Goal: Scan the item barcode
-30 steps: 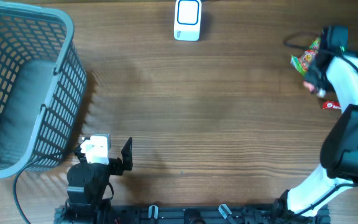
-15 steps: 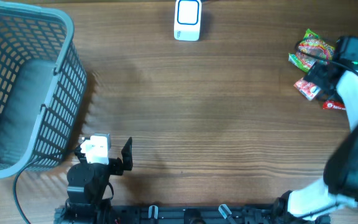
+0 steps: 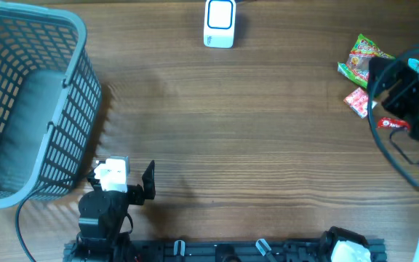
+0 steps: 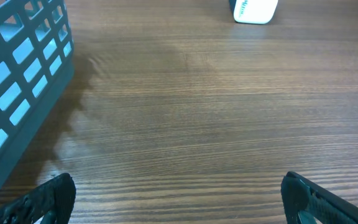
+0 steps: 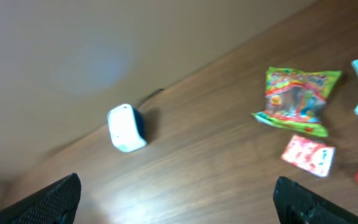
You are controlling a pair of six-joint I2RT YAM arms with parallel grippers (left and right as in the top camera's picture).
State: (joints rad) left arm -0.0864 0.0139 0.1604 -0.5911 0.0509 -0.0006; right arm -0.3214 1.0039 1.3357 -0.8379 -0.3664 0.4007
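Left arm folded at the near-left corner, left fingers [image 4: 50, 198] spread wide, empty. Right arm raised over the right edge, right fingers [image 5: 50, 200] wide apart, holding nothing. A green crinkly snack packet [image 5: 297, 93] and a small red packet [image 5: 307, 155] lie beside it. Broad bare wooden surface [image 3: 253, 131]; white boxy scanner [image 3: 219, 22] at the far edge.

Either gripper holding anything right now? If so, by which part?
Nothing held. The left gripper and right gripper are both open and empty; the green packet and red packet lie loose, untouched.

Left gripper [image 4: 179, 198] spread wide, right gripper [image 5: 176, 200] likewise
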